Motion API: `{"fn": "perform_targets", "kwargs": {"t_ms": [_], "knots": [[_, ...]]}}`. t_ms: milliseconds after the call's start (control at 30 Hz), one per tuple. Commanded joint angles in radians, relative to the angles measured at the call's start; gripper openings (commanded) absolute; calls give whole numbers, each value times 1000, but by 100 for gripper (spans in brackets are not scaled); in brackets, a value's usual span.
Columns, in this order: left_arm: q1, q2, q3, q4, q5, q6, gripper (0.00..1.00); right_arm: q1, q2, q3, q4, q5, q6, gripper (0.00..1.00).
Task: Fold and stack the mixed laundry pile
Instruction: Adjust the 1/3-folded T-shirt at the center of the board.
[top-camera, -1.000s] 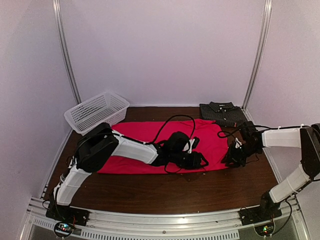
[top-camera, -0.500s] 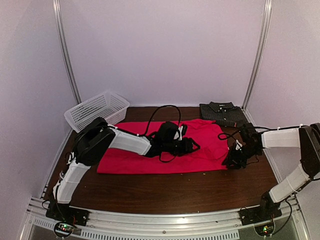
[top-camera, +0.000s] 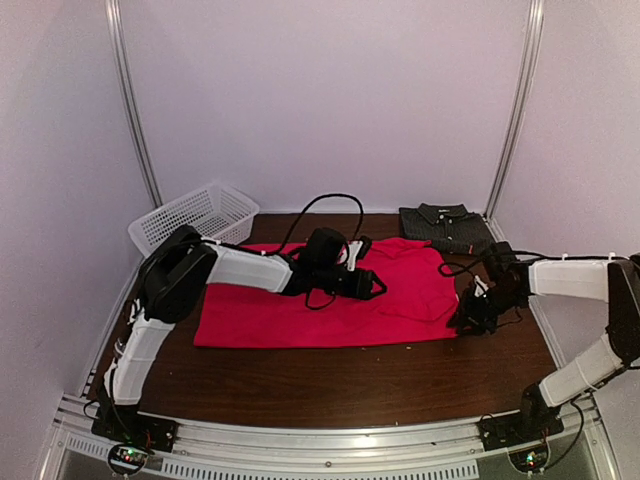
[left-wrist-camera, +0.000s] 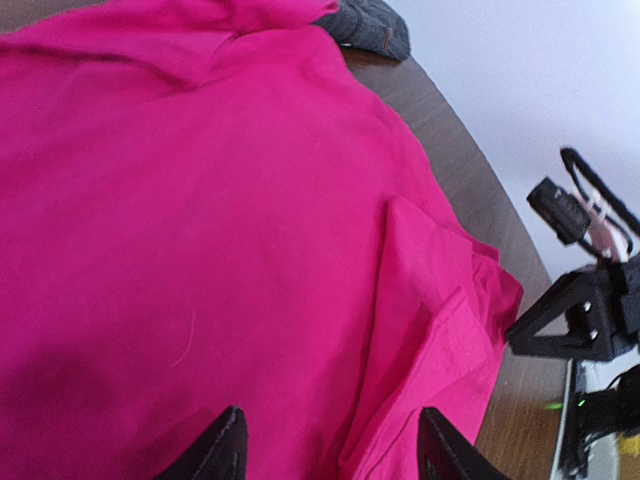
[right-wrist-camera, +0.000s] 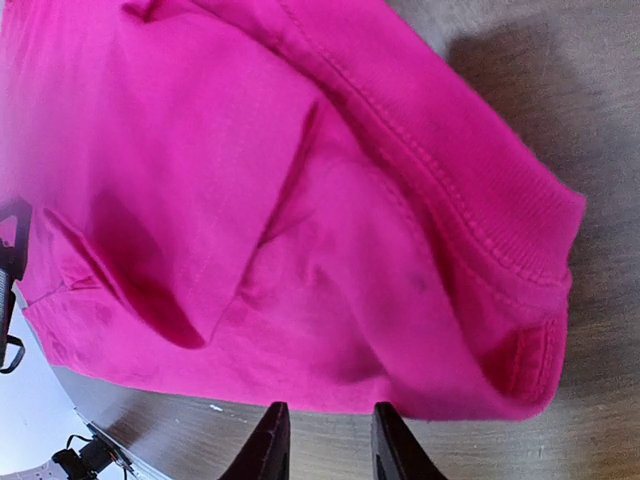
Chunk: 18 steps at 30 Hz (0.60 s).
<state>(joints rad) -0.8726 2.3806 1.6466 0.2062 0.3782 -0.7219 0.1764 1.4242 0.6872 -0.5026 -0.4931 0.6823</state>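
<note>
The red-pink T-shirt (top-camera: 260, 315) lies spread flat across the middle of the table, with a folded-over flap at its right end (left-wrist-camera: 440, 300). The dark pinstriped shirt (top-camera: 445, 226) sits folded at the back right, apart from it. My left gripper (top-camera: 374, 286) hovers over the T-shirt's middle, open, with only red cloth (left-wrist-camera: 200, 200) below the fingertips and nothing between them. My right gripper (top-camera: 466, 320) is at the T-shirt's right near corner; its jaws stand narrowly open over bare wood, just short of the hem (right-wrist-camera: 520, 250).
A white lattice basket (top-camera: 192, 221) stands at the back left. Bare brown table (top-camera: 350, 385) runs along the near edge and to the right of the T-shirt. White walls and metal posts close in the sides and back.
My left gripper has drawn back and left across the T-shirt, from its near edge toward the middle. The right gripper has stayed at the right corner.
</note>
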Motion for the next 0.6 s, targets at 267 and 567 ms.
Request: {"fn": "perform_targets", "kwargs": {"t_ms": [267,567], "knots": [[-46,18,349,-420,149,979,62,-45,-68,89,-80,5,-18,26],[-77,181,544,-428,108,1024,63,-61,2,61,-24,27,9,20]]}}
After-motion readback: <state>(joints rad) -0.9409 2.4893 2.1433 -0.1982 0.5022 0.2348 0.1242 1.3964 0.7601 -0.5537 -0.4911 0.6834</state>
